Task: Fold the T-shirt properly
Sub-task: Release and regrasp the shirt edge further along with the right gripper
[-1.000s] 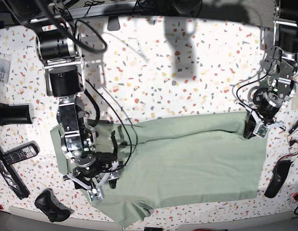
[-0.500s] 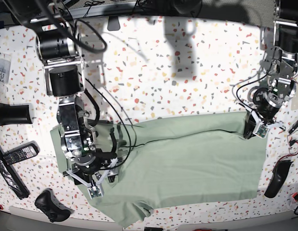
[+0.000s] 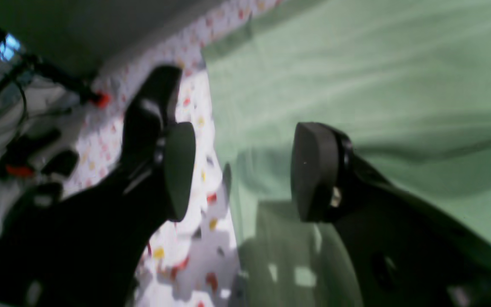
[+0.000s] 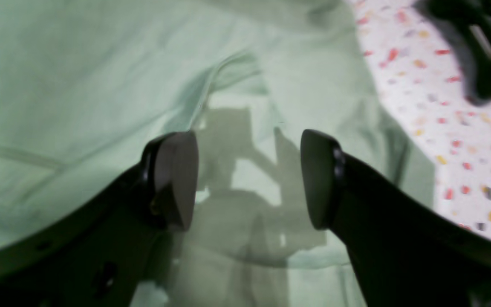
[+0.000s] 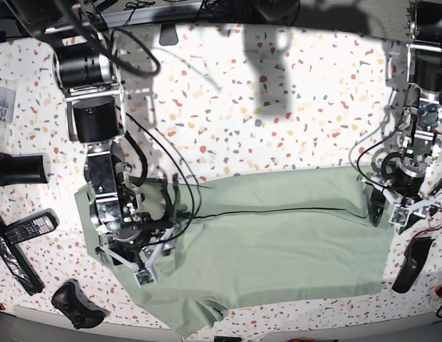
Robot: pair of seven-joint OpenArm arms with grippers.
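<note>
Smooth sage-green T-shirt [image 5: 278, 242], softly creased, on speckled terrazzo table [image 5: 278, 121]

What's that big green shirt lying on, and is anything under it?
The T-shirt lies partly folded on a speckled table, which shows all around its edges. Whatever might sit beneath the cloth is covered; no bump suggests anything there.

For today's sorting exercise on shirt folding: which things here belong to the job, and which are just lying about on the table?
Belongs to the job:
- T-shirt, partly folded
- left gripper, open at the shirt's edge
- right gripper, open above the shirt

Just lying about:
- game controller
- remote control
- black cylinder
- dark object at the table's side
</note>
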